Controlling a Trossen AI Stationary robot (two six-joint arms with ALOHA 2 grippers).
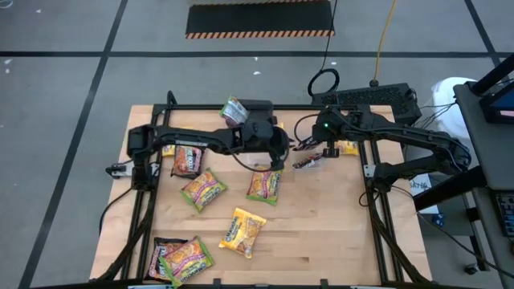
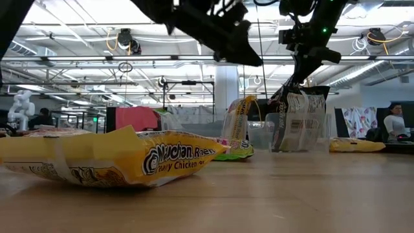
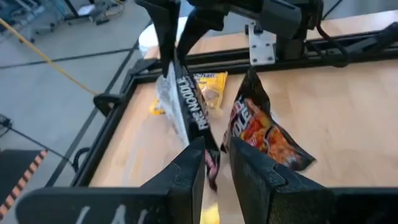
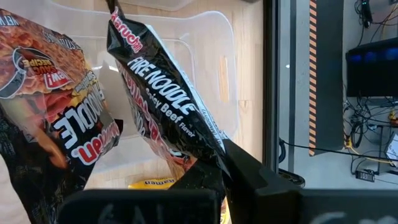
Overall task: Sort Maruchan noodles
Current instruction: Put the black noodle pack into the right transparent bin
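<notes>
A dark Maruchan noodle packet (image 3: 186, 106) marked "Fire Noodle" hangs from my right gripper (image 4: 222, 175), which is shut on it near the middle of the table's far side (image 1: 325, 152). A second dark packet (image 3: 264, 127) stands tilted beside it, in a clear tub (image 4: 205, 56). My left gripper (image 3: 217, 165) is open and reaches in from the left (image 1: 277, 163), its fingers still short of the hanging packet. More packets, yellow (image 1: 243, 231), green-edged (image 1: 202, 189) and dark (image 1: 187, 160), lie flat on the table. My right gripper pinches the dark packet's top edge (image 3: 173, 65) between its two fingers, slanting down from above. The packet hangs below them, nearly upright, edge-on to my left gripper. I cannot tell whether its lower end rests on anything. My left gripper: its fingers do not touch the packet.
Another green-edged packet (image 1: 264, 185) lies just near of my left gripper. Two packets (image 1: 181, 258) overlap at the near left corner. A yellow packet (image 1: 347, 147) lies by the right arm. A dark box (image 1: 257, 108) and a packet (image 1: 234, 109) sit at the far edge. Black frame rails border the table.
</notes>
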